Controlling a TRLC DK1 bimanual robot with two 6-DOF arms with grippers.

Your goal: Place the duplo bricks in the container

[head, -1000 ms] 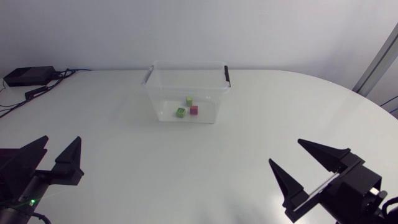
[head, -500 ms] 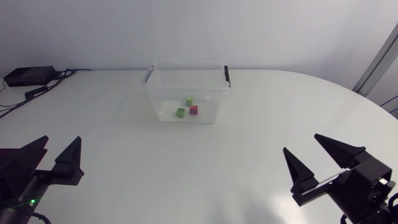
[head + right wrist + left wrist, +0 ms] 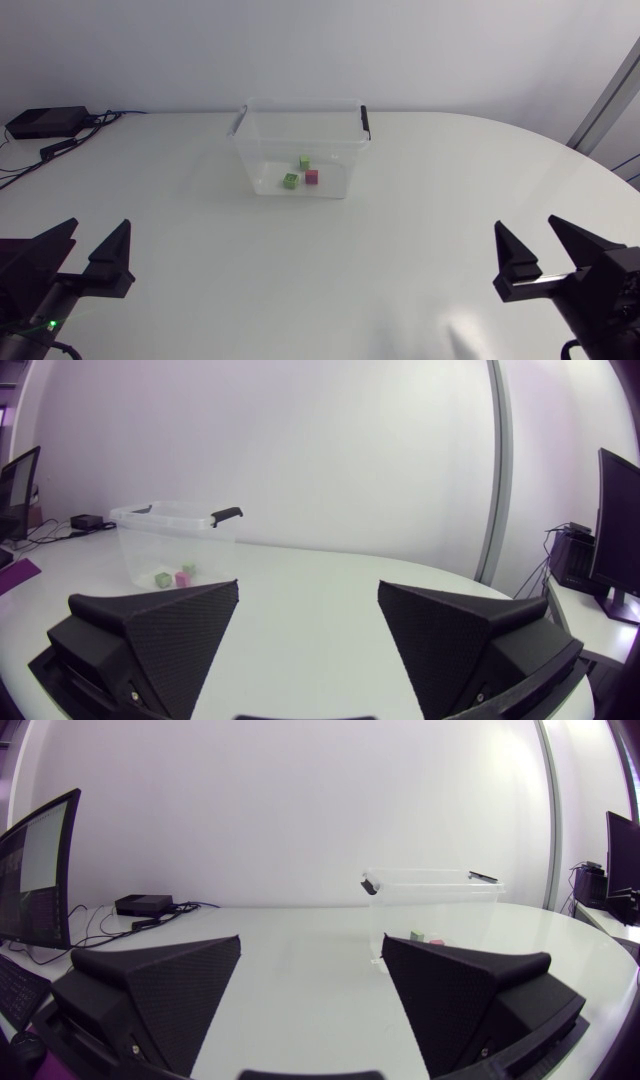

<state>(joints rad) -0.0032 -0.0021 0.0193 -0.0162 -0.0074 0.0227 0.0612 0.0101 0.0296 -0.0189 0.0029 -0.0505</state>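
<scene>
- Clear plastic forms the container (image 3: 262, 150), which stands upright on the far middle of the white desk (image 3: 430, 190). Its lid is off, and black handle clips (image 3: 366, 122) sit at the two ends of its rim.
- We find three duplo bricks inside the container, resting on its floor. A light green brick (image 3: 304, 161) lies farthest back, and a darker green brick (image 3: 290, 181) lies nearest the front wall. A pink brick (image 3: 312, 176) lies just beside the darker green one, to its right.
- Our left end effector (image 3: 98, 228) hangs over the near left part of the desk, well apart from the container. Its two wedge fingers stand wide apart, with bare desk showing between them.
- Our right end effector (image 3: 525, 224) hangs over the near right part of the desk, also well apart from the container. Its fingers are likewise spread wide and grip no object.
- In each wrist view, the container stands well ahead of that end effector, with the bricks visible through its wall.
- A black box (image 3: 45, 122) with cables lies at the far left corner of the desk.
</scene>
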